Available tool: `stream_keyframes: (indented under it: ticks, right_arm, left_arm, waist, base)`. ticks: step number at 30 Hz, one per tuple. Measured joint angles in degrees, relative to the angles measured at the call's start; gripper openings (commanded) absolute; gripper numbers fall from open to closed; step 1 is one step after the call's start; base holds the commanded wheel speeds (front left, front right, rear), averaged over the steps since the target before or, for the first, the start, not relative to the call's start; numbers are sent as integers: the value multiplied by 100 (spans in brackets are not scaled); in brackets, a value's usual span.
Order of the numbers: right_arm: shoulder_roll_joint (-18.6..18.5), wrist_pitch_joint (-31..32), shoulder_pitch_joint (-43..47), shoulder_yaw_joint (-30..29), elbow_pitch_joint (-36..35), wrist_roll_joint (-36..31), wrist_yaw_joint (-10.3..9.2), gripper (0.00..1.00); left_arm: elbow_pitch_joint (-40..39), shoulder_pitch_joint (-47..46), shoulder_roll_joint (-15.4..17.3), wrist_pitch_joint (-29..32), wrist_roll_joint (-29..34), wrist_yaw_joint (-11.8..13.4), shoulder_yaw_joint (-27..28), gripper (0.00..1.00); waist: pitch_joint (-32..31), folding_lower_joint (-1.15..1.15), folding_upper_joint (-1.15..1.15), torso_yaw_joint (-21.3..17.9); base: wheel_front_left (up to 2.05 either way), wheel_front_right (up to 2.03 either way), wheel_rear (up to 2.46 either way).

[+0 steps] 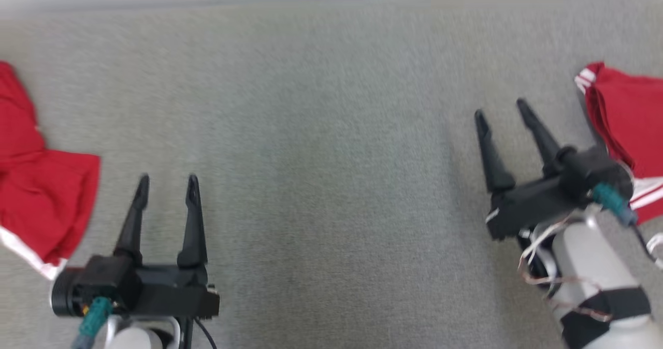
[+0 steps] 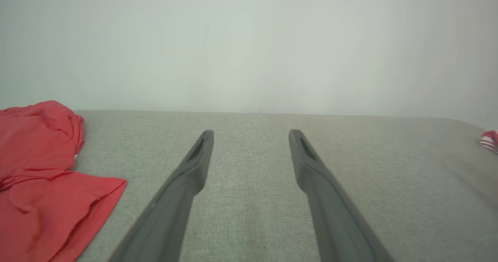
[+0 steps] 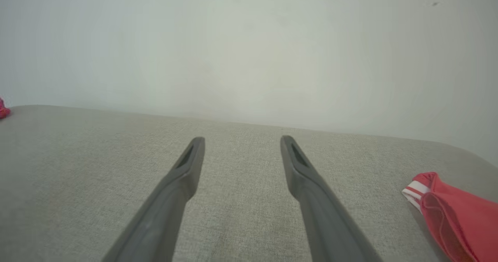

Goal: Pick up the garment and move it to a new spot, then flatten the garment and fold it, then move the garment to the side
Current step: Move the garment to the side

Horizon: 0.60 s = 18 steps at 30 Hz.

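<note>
Left gripper (image 1: 168,179) sits low and close, fingers spread wide, nothing between them. Right gripper (image 1: 500,108) is tilted, spread just as wide, and empty too. Bare grey cloth surface (image 1: 331,157) runs between them, nothing in the way. The crumpled red garment (image 1: 46,199) lies just left of the left gripper, not touching, cut off by the edge. Far right, a striped red garment (image 1: 629,116) is partly hidden behind the right wrist. Head view is blurred, so the folds are hard to read.
</note>
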Motion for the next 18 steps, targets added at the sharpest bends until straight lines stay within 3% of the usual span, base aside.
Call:
stream_keyframes:
  ticks: [7,18]
  right_arm:
    - [296,0,866,-177,-683,-312,0,100]
    - [678,0,2121,-847,-1740,-720,0,100]
  left_arm:
    - [285,353,-140,-15,-8,54,122,100]
    - [78,964,-277,-24,446,-167,155,100]
  waist:
    - [-559,0,0,189]
    - [-1324,0,0,403]
  base:
    - [0,0,0]
    - [0,0,0]
